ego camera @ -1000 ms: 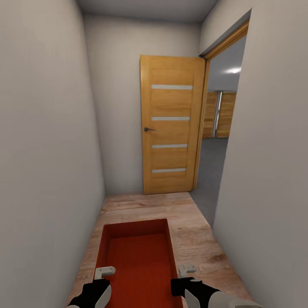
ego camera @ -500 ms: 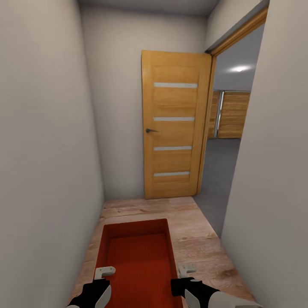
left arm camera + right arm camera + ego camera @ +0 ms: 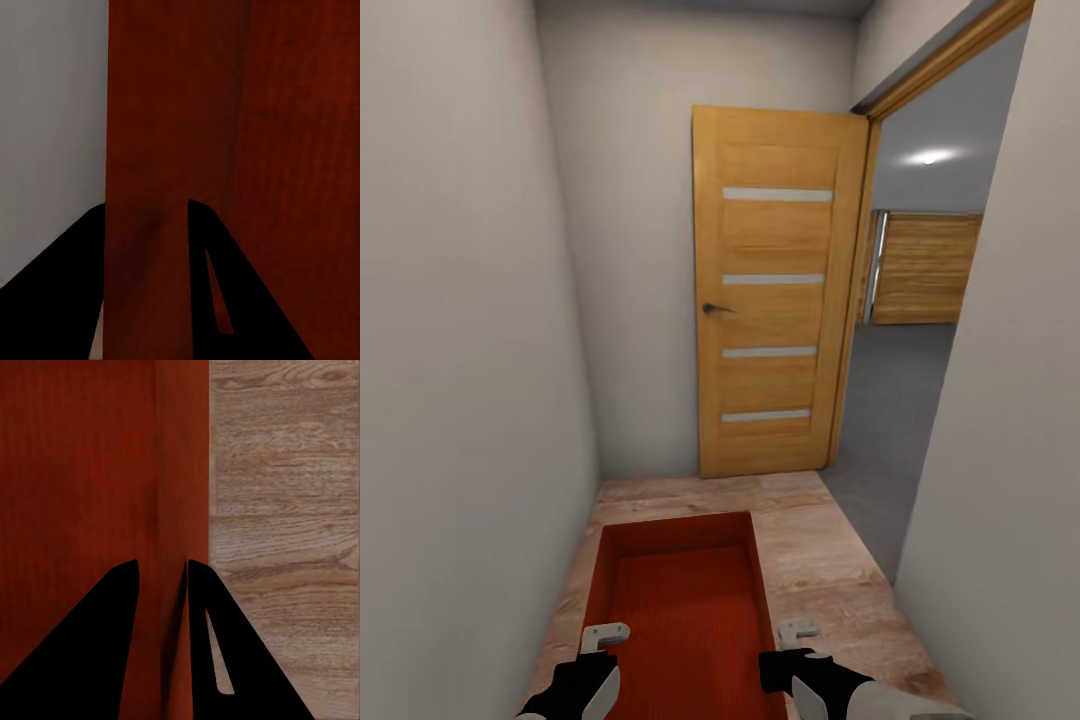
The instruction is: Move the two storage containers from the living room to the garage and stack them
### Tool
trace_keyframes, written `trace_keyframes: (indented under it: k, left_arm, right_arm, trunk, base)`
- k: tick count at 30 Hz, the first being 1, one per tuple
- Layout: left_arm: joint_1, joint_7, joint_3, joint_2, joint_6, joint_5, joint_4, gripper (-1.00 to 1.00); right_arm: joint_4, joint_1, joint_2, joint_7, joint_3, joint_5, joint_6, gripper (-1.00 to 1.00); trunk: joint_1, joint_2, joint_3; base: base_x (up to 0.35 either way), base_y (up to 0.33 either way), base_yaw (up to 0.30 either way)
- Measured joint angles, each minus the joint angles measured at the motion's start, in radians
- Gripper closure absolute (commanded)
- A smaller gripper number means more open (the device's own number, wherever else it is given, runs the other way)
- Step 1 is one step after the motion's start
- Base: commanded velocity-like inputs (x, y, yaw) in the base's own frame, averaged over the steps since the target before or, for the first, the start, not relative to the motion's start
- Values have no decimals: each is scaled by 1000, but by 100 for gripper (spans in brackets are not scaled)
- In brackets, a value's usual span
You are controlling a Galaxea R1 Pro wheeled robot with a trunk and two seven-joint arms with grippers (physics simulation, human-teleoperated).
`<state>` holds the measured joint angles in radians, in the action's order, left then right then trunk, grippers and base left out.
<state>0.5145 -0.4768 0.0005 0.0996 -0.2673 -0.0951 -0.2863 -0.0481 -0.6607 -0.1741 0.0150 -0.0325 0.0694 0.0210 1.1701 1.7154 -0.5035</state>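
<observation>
I carry one storage container in front of me in a narrow hallway, its open top facing up and its orange-red ribbed inside in plain sight. My left tool clamps the container's left long wall and my right tool clamps its right long wall, both near the end closest to me.

In the left wrist view, my left tool has one dark finger on each side of the container's wall, pressed tight against it, so it is closed on the container. In the right wrist view, my right tool grips the same way, with the thin red wall pinched between its two fingers and the wood-plank floor showing below, outside the container.

The container hangs above the light wood-plank floor, with a white wall just beside its left side. Beyond the container's far end stands an open wooden door with four pale horizontal strips and a dark handle. To the right of that door is a doorway into a room with a grey concrete floor, a grey ceiling with a lit spotlight, and wood-panelled doors at its far side.
</observation>
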Motion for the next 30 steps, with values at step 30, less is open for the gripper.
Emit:
trace_keyframes:
  k: [30]
  left_arm:
    - [0, -1, -5, 0, 0, 3, -1, 100]
  right_arm:
    - [-14, 0, 0, 2, -5, -2, -17, 100]
  trunk:
    - [0, 0, 0]
  base:
    - [344, 0, -125]
